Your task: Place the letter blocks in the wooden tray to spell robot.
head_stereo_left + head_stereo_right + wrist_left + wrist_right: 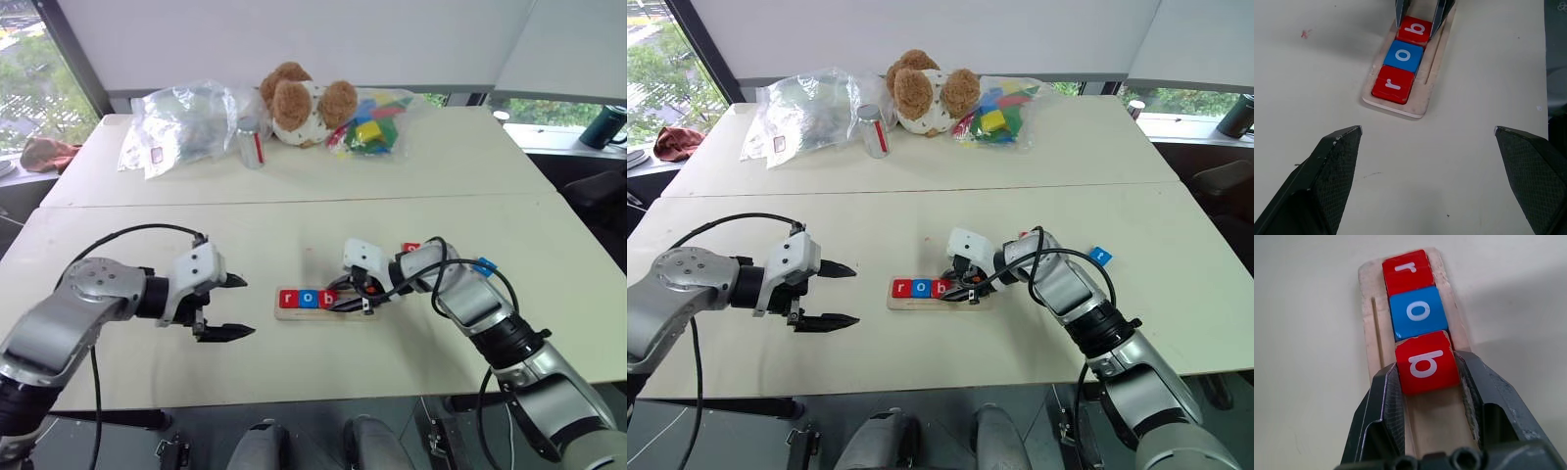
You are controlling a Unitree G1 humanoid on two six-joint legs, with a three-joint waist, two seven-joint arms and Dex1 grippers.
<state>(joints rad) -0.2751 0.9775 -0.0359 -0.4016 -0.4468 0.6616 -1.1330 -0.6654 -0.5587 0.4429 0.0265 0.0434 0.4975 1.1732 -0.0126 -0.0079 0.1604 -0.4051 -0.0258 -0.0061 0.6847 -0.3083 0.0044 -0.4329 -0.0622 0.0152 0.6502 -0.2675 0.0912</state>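
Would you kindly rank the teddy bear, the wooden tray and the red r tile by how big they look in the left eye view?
1. teddy bear, though farthest from the camera.
2. wooden tray, partly hidden by the right gripper.
3. red r tile, clearly smallest.

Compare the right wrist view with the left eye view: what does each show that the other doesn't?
Right wrist alone: the right hand shut on the red b block, its fingers flanking it.

Left eye alone: the open left hand, a blue block loose on the table, a teddy bear, bagged toy blocks.

Both: the wooden tray with r, o and b in a row.
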